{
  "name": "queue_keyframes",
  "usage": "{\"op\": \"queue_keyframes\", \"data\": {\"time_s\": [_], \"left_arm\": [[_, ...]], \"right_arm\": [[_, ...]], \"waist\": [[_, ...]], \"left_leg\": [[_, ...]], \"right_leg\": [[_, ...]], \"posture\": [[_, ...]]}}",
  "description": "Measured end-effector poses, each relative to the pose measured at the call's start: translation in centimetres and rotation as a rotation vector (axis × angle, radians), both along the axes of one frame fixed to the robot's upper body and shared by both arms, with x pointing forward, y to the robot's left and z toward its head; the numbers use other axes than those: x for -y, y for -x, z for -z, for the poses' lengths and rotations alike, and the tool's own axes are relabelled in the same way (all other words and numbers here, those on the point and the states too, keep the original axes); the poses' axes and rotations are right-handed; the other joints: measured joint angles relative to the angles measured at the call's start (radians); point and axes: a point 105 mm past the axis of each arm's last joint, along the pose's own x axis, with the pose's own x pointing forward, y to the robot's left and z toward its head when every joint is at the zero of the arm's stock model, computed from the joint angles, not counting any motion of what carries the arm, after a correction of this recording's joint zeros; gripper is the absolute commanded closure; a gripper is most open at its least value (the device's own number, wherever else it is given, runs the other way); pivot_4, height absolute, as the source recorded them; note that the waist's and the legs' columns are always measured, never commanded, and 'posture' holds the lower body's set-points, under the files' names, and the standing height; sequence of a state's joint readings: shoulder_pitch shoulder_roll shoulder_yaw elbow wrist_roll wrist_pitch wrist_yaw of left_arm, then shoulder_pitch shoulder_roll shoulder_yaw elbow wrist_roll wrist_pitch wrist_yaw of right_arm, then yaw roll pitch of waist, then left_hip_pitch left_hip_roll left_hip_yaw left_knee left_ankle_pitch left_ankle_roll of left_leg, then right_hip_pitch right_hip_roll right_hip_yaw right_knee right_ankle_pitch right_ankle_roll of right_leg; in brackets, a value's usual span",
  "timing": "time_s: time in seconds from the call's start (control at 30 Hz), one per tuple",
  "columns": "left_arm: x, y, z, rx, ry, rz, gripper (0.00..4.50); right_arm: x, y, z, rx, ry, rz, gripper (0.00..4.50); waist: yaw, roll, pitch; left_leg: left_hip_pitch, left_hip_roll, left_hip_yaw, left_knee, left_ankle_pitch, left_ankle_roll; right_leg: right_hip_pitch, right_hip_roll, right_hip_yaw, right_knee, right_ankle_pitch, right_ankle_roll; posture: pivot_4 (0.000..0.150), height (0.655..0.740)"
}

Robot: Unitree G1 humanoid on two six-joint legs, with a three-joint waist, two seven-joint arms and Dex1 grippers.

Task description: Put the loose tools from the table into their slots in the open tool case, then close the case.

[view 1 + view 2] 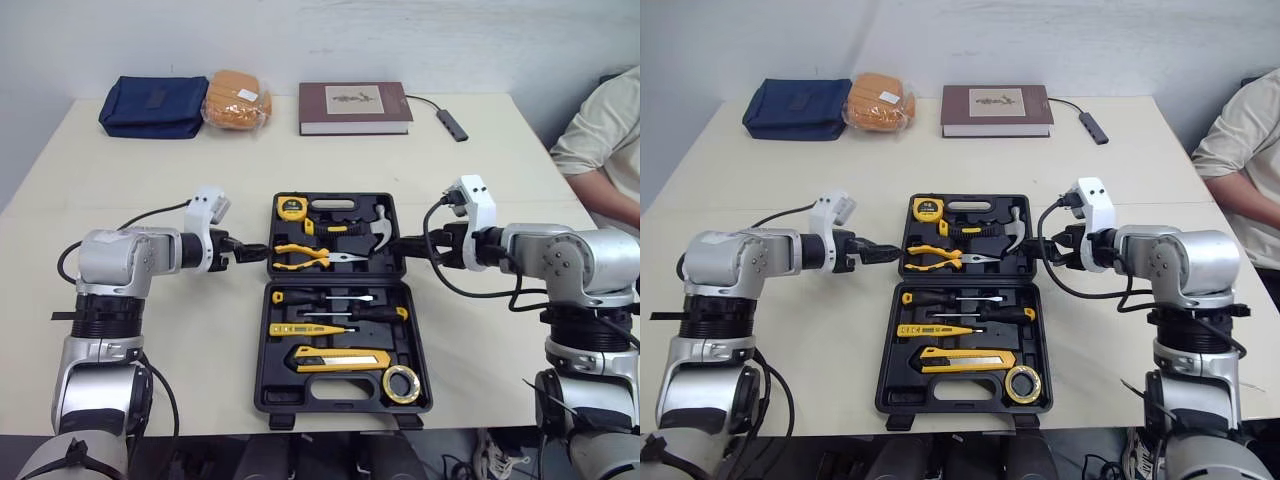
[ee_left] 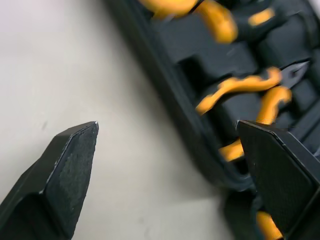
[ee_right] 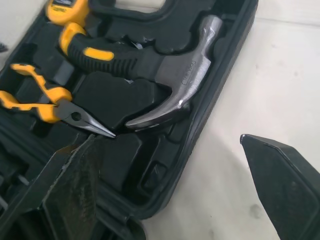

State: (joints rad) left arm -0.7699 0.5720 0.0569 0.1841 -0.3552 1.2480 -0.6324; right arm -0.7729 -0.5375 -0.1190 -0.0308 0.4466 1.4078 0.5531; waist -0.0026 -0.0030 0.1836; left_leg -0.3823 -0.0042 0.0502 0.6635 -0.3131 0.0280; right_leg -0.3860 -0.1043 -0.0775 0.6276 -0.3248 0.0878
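Left gripper (image 1: 255, 252) (spread) astride case (image 1: 264, 340) rim

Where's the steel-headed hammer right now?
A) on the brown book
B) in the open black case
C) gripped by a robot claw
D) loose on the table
B: the steel-headed hammer lies in the far half of the open black plastic tool case, beside the yellow-handled pliers.

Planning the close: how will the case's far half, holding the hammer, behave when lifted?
Probably heavy for its size: the far half carries a steel-headed hammer, pliers and a tape measure. Stiff-looking moulded plastic, so it should swing as one piece. Its smooth rim might slip against the open left end effector and right end effector.
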Motion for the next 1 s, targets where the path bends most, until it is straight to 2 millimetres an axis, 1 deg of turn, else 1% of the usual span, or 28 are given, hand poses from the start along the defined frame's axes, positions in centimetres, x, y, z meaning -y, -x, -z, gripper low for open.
{"op": "queue_keyframes", "data": {"time_s": [0.03,0.07,0.17,0.33,0.37,0.47,0.5,0.53,0.6,0.9,1.0], "left_arm": [[0.2,-0.1,0.0,0.003,-0.004,0.003,0.05],[0.3,-0.2,0.0,0.003,-0.003,0.004,0.05],[0.6,-0.4,0.1,0.009,-0.014,0.015,0.05],[0.9,-0.5,0.2,0.012,-0.021,0.016,0.05],[1.0,-0.5,0.2,0.013,-0.024,0.017,0.3],[1.5,-0.4,0.2,0.028,-0.042,0.044,1.11],[1.7,-0.4,0.2,0.034,-0.049,0.053,1.62],[1.9,-0.4,0.1,0.04,-0.054,0.062,1.64],[2.0,-0.3,0.2,0.039,-0.062,0.066,1.64],[2.2,-0.3,0.5,0.035,-0.076,0.069,1.64],[2.4,-0.1,0.5,0.038,-0.077,0.081,2.38]], "right_arm": [[-0.2,-0.1,0.2,-0.01,0.01,0.003,0.0],[-0.4,-0.2,0.4,-0.017,0.014,0.003,0.0],[-0.5,-0.2,1.5,-0.058,0.045,0.011,0.0],[-0.2,-0.6,1.9,-0.058,0.07,0.028,0.0],[-0.2,-0.7,1.9,-0.056,0.071,0.031,0.0],[-0.1,-1.0,1.7,-0.049,0.074,0.044,0.73],[0.0,-1.0,1.9,-0.053,0.076,0.051,1.27],[0.1,-1.1,2.0,-0.059,0.073,0.053,1.71],[-0.4,-1.1,1.9,-0.056,0.069,0.035,1.71],[-0.4,-1.2,2.0,-0.047,0.082,0.035,1.71],[-0.8,-1.2,2.1,-0.048,0.079,0.026,2.53]], "waist": [[0.002,0.0,0.0],[0.002,0.0,0.0],[0.001,0.0,0.0],[0.001,0.0,0.0],[0.001,0.0,0.0],[0.0,0.0,0.0],[0.0,0.0,0.0],[-0.001,0.0,0.0],[-0.003,0.0,0.0],[-0.004,0.0,0.0],[-0.004,0.0,-0.001]], "left_leg": [[-0.006,-0.001,0.0,0.002,0.001,0.0],[-0.008,-0.001,0.0,0.002,0.002,0.0],[-0.009,-0.001,0.001,0.002,0.003,0.0],[-0.008,-0.001,0.002,0.002,0.003,0.0],[-0.008,-0.001,0.002,0.002,0.003,0.0],[-0.008,-0.001,0.002,0.001,0.004,0.0],[-0.008,-0.001,0.002,0.001,0.004,0.0],[-0.008,-0.001,0.002,0.001,0.004,0.0],[-0.007,-0.001,0.002,0.001,0.004,0.0],[-0.006,0.0,0.003,0.001,0.004,-0.001],[-0.006,0.0,0.003,0.0,0.004,-0.001]], "right_leg": [[-0.005,0.0,0.0,0.002,0.0,0.001],[-0.007,0.0,0.001,0.002,0.001,0.001],[-0.008,0.0,0.001,0.002,0.001,0.002],[-0.008,0.001,0.001,0.002,0.001,0.002],[-0.008,0.001,0.001,0.002,0.001,0.002],[-0.008,0.001,0.002,0.002,0.001,0.002],[-0.008,0.001,0.002,0.002,0.001,0.002],[-0.008,0.001,0.002,0.002,0.001,0.002],[-0.008,0.001,0.003,0.002,0.001,0.002],[-0.008,0.002,0.004,0.002,0.001,0.002],[-0.007,0.002,0.004,0.003,0.001,0.002]], "posture": [[0.15,0.74],[0.15,0.74],[0.15,0.74],[0.15,0.74],[0.15,0.74],[0.15,0.74],[0.15,0.74],[0.15,0.74],[0.15,0.74],[0.15,0.74],[0.15,0.74]]}}
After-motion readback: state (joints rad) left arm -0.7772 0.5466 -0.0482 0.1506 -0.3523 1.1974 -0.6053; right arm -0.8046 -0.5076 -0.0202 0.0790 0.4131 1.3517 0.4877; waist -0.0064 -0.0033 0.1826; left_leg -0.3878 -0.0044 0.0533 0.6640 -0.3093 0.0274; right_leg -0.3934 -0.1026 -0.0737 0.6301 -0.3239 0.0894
